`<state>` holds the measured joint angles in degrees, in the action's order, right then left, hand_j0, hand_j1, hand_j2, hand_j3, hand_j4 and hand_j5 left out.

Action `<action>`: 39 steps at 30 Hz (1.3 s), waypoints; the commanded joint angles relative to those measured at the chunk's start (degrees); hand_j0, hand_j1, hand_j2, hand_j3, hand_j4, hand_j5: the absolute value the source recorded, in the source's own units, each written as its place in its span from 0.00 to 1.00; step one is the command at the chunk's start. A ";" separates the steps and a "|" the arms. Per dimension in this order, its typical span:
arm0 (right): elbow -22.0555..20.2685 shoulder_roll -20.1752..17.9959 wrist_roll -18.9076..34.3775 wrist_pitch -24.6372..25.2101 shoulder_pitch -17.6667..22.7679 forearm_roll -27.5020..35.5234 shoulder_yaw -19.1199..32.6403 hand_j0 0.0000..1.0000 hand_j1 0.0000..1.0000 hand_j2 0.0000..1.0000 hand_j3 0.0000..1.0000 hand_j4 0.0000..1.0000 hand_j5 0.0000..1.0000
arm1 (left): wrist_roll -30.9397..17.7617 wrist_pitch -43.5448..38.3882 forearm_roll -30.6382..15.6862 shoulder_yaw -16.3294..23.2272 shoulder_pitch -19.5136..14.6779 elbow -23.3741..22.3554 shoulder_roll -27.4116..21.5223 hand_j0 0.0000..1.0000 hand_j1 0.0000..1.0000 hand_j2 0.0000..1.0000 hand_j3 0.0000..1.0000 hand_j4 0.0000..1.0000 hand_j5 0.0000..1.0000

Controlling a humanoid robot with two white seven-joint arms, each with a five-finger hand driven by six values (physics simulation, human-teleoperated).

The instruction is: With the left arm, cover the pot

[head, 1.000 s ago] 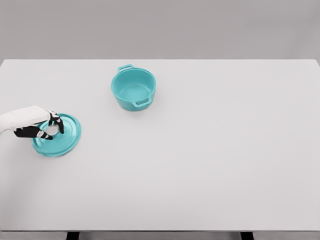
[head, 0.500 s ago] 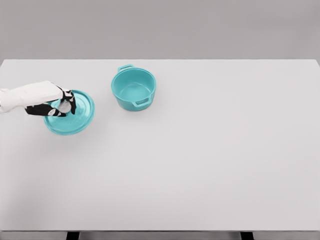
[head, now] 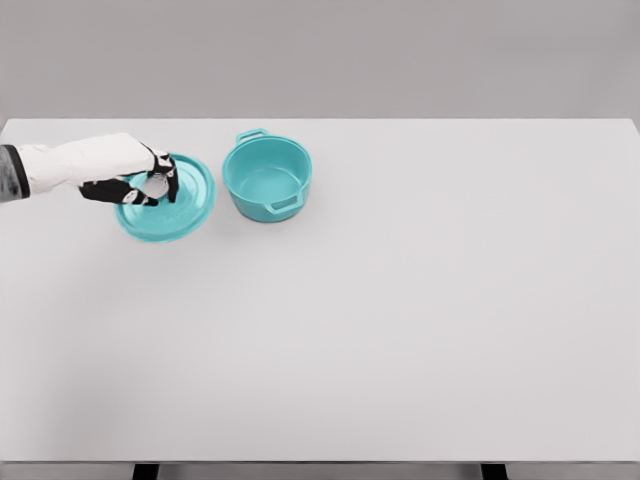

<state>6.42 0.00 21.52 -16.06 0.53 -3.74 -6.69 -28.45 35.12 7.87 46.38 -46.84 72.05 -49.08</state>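
head view: left hand (head: 150, 183) grips the pale knob of the teal lid (head: 172, 203), fingers curled round it. lid round, no long axis, face tilted toward camera, just left of the teal pot (head: 267, 178). pot upright on white desk (head: 400, 300), open, empty, handles on a far-left to near-right line.

My left arm, white shell and dark fingers

My left hand (head: 140, 186) has black fingers with white segments; my smooth white forearm (head: 85, 160) meets a darker grey band at the picture's left edge.
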 commanded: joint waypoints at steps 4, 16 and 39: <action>0.00 0.00 0.02 -0.03 0.00 -0.03 0.01 1.00 1.00 1.00 1.00 1.00 1.00 | -0.03 -0.12 -0.31 1.35 -1.58 -2.52 1.62 0.39 0.39 0.39 0.39 0.39 0.39; 0.00 0.00 0.02 -0.03 0.00 -0.03 0.01 1.00 1.00 1.00 1.00 1.00 1.00 | -0.03 -0.12 0.04 5.48 -8.26 -6.66 6.89 0.39 0.39 0.39 0.39 0.39 0.39; 0.00 0.00 0.02 -0.03 0.00 -0.03 0.01 1.00 1.00 1.00 1.00 1.00 1.00 | -2.84 -0.12 0.48 9.43 -14.68 -19.31 18.58 0.40 0.40 0.40 0.40 0.40 0.40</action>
<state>6.42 0.00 21.54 -16.06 0.53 -3.74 -6.69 -31.42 35.15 8.47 55.67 -61.79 53.77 -31.06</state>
